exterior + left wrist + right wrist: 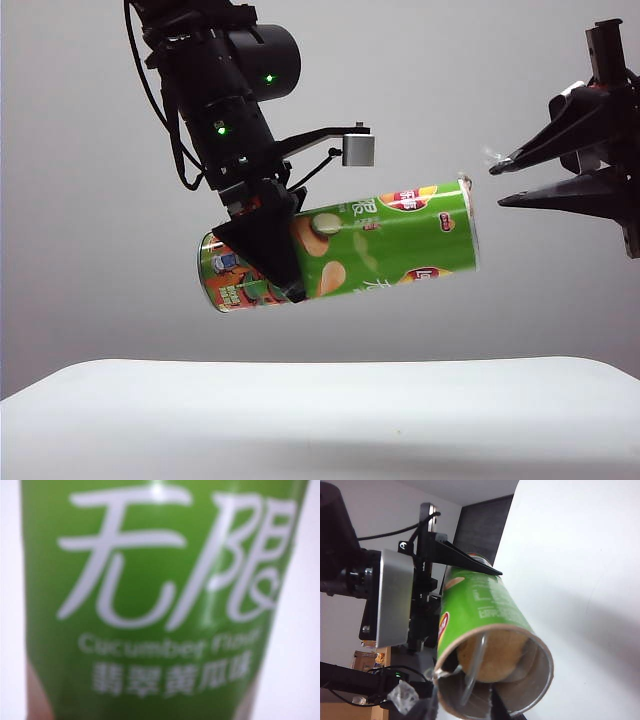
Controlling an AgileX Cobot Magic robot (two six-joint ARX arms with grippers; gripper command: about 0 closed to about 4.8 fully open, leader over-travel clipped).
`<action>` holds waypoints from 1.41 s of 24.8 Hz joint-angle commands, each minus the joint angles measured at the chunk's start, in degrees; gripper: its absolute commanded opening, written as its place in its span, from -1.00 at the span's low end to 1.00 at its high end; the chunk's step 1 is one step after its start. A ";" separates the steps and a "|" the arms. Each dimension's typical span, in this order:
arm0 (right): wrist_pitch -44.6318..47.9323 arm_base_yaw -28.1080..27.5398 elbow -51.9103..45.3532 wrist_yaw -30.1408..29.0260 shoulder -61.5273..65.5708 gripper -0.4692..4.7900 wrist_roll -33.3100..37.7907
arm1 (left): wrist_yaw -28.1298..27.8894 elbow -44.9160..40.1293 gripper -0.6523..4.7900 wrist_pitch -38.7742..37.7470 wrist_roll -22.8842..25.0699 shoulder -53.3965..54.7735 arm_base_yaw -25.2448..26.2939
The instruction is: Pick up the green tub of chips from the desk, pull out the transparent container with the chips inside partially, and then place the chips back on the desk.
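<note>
Green tub of chips — label blurred

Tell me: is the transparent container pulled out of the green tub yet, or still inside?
Inside. The right wrist view shows the transparent container and chips within the green tub.

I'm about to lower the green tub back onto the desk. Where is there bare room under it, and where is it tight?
The desk shows bare white below the green tub of chips, which the left gripper holds up, tilted. It is tight only at the tub's open end, where the right gripper hangs open, apart from the rim.
</note>
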 commanded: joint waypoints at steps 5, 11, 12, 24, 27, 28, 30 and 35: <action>-0.63 1.90 0.15 1.40 -0.20 -0.34 -1.86 | 2.32 0.28 0.01 2.45 -0.61 -0.52 -0.13; -0.37 1.97 0.15 2.69 -0.20 -0.34 -2.21 | 5.07 1.81 0.01 2.93 -2.99 -0.50 -0.13; -0.28 2.19 0.15 2.71 -0.20 -0.34 -2.21 | 5.22 2.01 0.01 2.91 -2.97 -0.50 -0.13; -0.57 2.14 0.15 4.17 -0.22 -0.34 -2.40 | -0.87 1.81 0.01 0.98 -2.95 -0.04 0.07; -0.57 2.49 0.15 4.07 -0.22 -0.34 -2.38 | 1.88 1.81 0.00 1.03 -2.97 -0.04 -0.09; -0.57 2.49 0.15 3.78 -0.22 -0.34 -2.36 | 2.12 1.81 0.00 1.14 -2.95 -0.02 -0.11; -0.55 2.47 0.17 3.34 -0.22 -0.34 -2.34 | 2.25 1.81 0.00 1.29 -2.97 0.37 -0.22; -0.57 2.47 0.17 2.78 -0.22 -0.34 -2.14 | 1.90 1.79 0.00 -0.70 -3.02 2.32 -0.20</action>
